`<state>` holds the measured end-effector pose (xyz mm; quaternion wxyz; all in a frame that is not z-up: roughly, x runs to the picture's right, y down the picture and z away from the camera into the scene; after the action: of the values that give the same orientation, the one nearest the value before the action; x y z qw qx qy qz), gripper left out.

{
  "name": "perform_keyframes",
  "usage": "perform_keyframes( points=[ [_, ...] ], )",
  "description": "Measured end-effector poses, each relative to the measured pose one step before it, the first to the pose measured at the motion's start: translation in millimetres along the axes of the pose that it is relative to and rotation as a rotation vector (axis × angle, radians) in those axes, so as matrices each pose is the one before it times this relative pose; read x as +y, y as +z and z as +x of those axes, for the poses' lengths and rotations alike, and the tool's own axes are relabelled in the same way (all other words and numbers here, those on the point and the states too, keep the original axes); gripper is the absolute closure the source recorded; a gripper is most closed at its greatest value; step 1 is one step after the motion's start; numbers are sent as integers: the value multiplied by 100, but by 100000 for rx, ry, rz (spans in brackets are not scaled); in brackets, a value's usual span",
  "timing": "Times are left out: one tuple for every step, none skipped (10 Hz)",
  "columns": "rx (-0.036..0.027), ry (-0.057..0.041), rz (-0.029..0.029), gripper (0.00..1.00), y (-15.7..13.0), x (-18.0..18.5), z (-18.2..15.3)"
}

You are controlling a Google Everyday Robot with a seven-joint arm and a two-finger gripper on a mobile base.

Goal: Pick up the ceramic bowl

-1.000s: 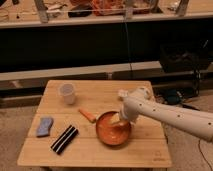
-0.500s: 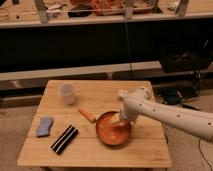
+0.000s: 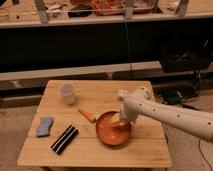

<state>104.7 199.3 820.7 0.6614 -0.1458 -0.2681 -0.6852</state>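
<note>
The ceramic bowl [image 3: 109,131] is a wide, shallow, orange-red glazed bowl on the right half of the wooden table [image 3: 90,152]. My white arm reaches in from the right. My gripper [image 3: 120,121] is down at the bowl's right rim, partly inside the bowl. The bowl still rests on the table.
A small translucent white cup [image 3: 67,93] stands at the table's back left. A small orange object [image 3: 87,115] lies just left of the bowl. A blue sponge [image 3: 45,126] and a black striped bar [image 3: 64,139] lie at the front left. Dark shelving stands behind.
</note>
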Motion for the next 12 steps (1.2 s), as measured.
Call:
perform_keyframes(
  points=[
    [-22, 216, -5, 22, -9, 27, 23],
    [-25, 211, 15, 23, -7, 27, 19],
    [-88, 147, 19, 26, 13, 16, -8],
    [-85, 200, 68, 35, -4, -7, 12],
    [-67, 200, 41, 39, 13, -1, 13],
    [-67, 209, -80, 39, 20, 61, -7],
    [41, 399, 24, 39, -33, 117, -16],
    [-50, 112, 63, 40, -3, -18, 23],
    [-144, 149, 55, 46, -23, 15, 11],
    [-18, -4, -29, 54, -53, 32, -5],
    [-63, 75, 50, 64, -12, 38, -25],
    [-40, 51, 57, 76, -25, 11, -6]
  ],
)
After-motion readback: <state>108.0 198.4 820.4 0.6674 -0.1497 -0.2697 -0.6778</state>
